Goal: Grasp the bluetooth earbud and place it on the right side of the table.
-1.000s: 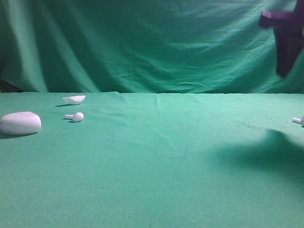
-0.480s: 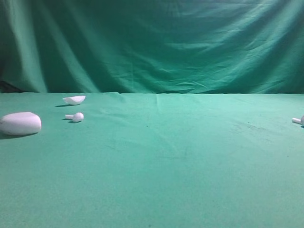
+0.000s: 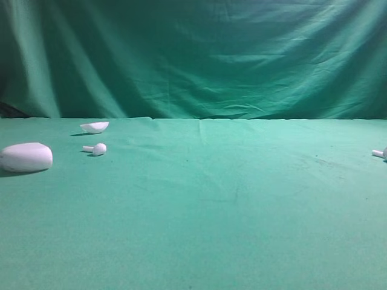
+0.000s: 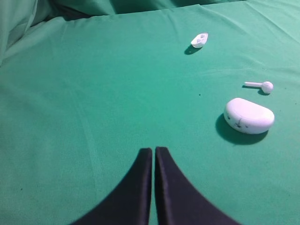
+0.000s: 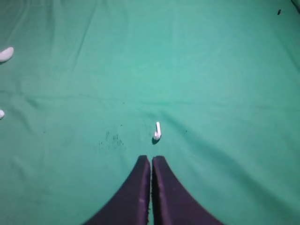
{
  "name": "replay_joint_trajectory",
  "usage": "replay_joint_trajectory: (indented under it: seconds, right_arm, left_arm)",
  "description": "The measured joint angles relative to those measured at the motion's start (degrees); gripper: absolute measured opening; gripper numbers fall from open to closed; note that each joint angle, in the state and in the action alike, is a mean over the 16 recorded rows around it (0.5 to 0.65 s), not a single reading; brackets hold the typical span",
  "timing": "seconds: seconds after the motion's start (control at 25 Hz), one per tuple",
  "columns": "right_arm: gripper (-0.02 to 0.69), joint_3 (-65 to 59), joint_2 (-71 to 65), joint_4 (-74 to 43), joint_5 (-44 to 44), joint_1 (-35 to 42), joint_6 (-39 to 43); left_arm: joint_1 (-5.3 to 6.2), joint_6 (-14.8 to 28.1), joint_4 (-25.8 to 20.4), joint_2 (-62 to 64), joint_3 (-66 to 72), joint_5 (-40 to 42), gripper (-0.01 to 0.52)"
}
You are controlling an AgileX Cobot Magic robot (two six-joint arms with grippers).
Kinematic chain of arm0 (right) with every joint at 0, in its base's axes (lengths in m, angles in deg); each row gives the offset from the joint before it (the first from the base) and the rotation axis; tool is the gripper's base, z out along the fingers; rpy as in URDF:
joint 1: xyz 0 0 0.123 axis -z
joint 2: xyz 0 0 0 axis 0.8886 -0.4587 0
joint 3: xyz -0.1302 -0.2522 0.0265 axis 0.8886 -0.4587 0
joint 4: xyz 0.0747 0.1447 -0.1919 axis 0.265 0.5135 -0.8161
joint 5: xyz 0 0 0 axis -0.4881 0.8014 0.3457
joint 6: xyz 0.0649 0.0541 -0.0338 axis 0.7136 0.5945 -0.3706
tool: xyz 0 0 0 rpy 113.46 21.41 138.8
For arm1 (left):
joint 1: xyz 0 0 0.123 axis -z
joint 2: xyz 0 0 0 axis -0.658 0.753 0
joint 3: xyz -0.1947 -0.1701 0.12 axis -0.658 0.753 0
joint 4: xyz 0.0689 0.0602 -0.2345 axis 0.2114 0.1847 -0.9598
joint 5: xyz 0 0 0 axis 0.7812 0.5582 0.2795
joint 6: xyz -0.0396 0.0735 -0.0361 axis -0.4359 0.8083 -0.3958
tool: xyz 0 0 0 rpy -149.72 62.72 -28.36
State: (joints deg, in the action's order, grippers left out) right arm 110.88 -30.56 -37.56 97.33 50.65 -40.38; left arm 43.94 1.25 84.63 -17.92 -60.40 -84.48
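The bluetooth earbud (image 3: 379,153) is small, white and stemmed, and lies at the far right edge of the green table (image 3: 230,211). The right wrist view shows this earbud (image 5: 157,131) flat on the cloth just ahead of my right gripper (image 5: 151,161). That gripper is shut with nothing in it and hangs apart from the earbud. My left gripper (image 4: 153,152) is also shut and empty, over the cloth to the left of the white case (image 4: 249,116). Neither gripper shows in the exterior view.
A white oval case (image 3: 25,156) lies at the far left. A second white stemmed earbud (image 3: 95,148) and a small white shell-shaped piece (image 3: 95,126) lie behind it. The green backdrop (image 3: 199,54) hangs along the table's far edge.
A second ago my right arm was blurred at the upper right of the exterior view; it has since left that view. The things on the table have not moved.
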Motion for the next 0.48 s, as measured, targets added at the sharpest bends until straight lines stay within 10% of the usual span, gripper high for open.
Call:
replay_joint_trajectory:
  seconds: [0.48]
  right_arm:
    - [0.000, -5.24, 18.80, 2.65, 1.40, 0.00, -0.17]
  left_arm:
    - [0.00, 0.00, 0.00, 0.00, 0.00, 0.00, 0.000]
